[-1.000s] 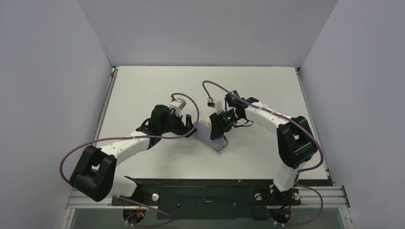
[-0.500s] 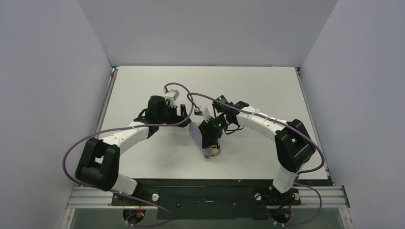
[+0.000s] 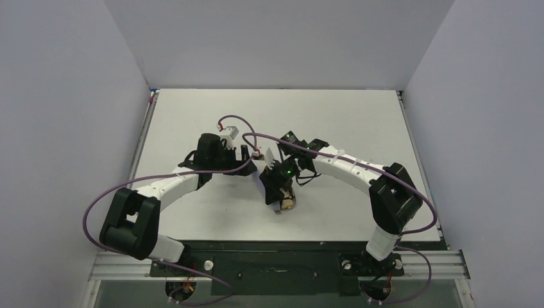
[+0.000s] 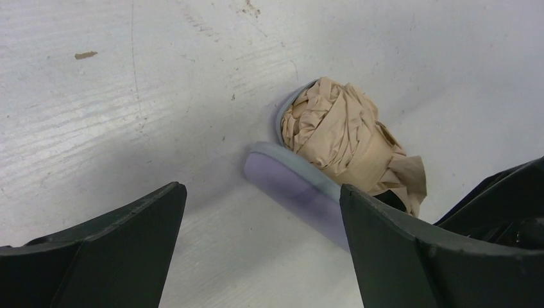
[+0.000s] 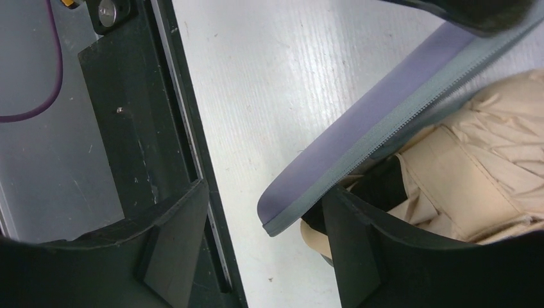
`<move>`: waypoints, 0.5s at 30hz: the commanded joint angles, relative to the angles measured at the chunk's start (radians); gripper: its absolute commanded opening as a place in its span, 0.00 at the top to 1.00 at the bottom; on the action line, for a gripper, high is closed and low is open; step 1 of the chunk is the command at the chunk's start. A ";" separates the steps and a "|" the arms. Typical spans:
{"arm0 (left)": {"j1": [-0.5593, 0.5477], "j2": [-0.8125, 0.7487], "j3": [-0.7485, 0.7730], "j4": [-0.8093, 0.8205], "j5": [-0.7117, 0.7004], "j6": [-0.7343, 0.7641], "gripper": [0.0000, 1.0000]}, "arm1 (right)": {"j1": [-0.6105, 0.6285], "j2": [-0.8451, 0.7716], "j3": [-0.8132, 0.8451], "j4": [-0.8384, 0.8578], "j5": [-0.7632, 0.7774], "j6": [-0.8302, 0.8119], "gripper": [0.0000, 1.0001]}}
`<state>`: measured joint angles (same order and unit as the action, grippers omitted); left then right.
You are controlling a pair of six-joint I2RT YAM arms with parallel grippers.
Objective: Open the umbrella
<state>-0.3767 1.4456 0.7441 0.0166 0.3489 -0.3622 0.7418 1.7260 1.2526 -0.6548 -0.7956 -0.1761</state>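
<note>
Peach-beige canopy of the folded umbrella (image 4: 340, 135) lies bunched on the white counter (image 4: 128, 96); in the top view it sits about mid-width between the two arms, nearer the front edge than the back. Grey-lavender sleeve (image 4: 292, 186) is loose and open around it: one edge rims the far side of the bundle, and a flat flap runs along the near side, touching the canopy. Right wrist view: zip edge along the sleeve, a beige wrap strap (image 5: 449, 186) across the pleats, black lining (image 5: 382, 186) showing at the bundle's end. On the left gripper (image 4: 260, 191) the fingers (image 4: 115, 250) are spread wide, low over the counter, with nothing clamped. The sleeve flap passes just beside or under one of them; cannot tell if they touch. On the right gripper (image 5: 264, 189) the fingers (image 5: 173, 244) are likewise apart. The sleeve's free end sits in the gap, the bundle lies close against one finger's inner side, and no grip is evident. Black base plate (image 5: 128, 128) borders the counter's near edge
</note>
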 commanded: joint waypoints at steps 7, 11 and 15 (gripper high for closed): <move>-0.038 0.035 0.035 0.001 -0.026 -0.037 0.12 | 0.053 -0.040 0.051 0.039 0.022 -0.034 0.35; -0.041 0.042 0.003 -0.073 -0.030 -0.034 0.17 | 0.038 -0.068 0.035 0.049 0.033 -0.029 0.35; -0.032 0.006 -0.031 -0.107 -0.024 -0.023 0.22 | -0.017 -0.100 0.024 0.064 0.048 0.060 0.37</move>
<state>-0.4095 1.4822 0.7349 -0.0341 0.3244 -0.4019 0.7719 1.7168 1.2606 -0.6518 -0.7635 -0.1856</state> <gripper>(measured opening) 0.803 0.647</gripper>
